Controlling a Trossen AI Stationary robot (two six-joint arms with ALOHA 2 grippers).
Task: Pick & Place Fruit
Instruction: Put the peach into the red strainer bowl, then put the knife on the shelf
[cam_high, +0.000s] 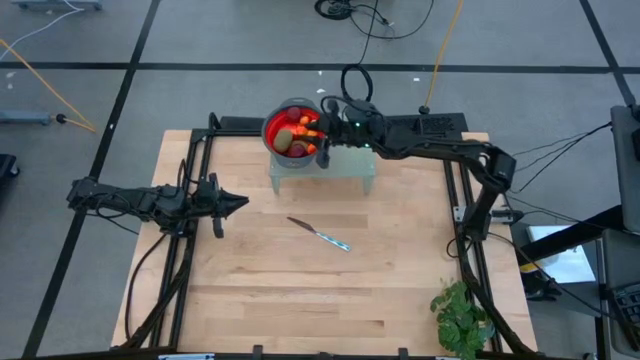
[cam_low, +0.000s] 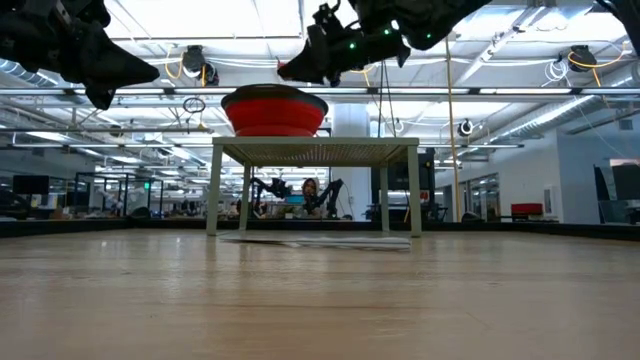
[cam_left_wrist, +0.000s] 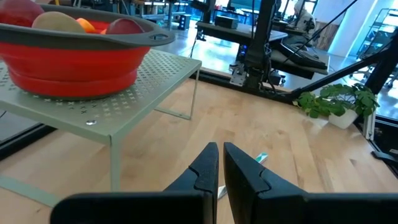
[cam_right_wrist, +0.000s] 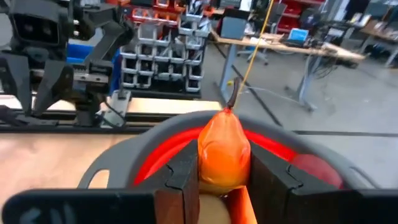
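Holding an orange pear-shaped toy fruit with a dark stem (cam_right_wrist: 223, 152) between the two dark fingers of the right gripper (cam_high: 318, 133), fingers pressing on both sides of the pear, stem pointing up. Hovering with it directly over the red collapsible bowl with a grey rim (cam_high: 272, 112), at the far middle of the table. Sitting in that bowl: the other toy fruit (cam_high: 292, 137), among them an olive-brown oval, small orange pieces and dark red round ones, piled together and touching one another. Showing in the left wrist view too: a pale oval (cam_left_wrist: 57, 22), a dark red round piece (cam_left_wrist: 124, 26) and a bit of orange between them, rising above the rim. Resting under the bowl: a pale green perforated metal stand on four thin legs (cam_left_wrist: 155, 71), standing on the light wooden tabletop (cam_high: 260, 290).

Waiting at the left side of the table, well apart from the bowl: the left gripper (cam_high: 238, 204), raised above the wood, its fingers (cam_left_wrist: 205, 169) pressed together with nothing between them, pointing right toward the table's middle.

Lying flat on the wood near the middle, on the near side of the stand: a thin silver knife with a bluish handle (cam_high: 320, 234), set at a slant. Standing at the near right corner: a small green leafy plant (cam_high: 461, 314).
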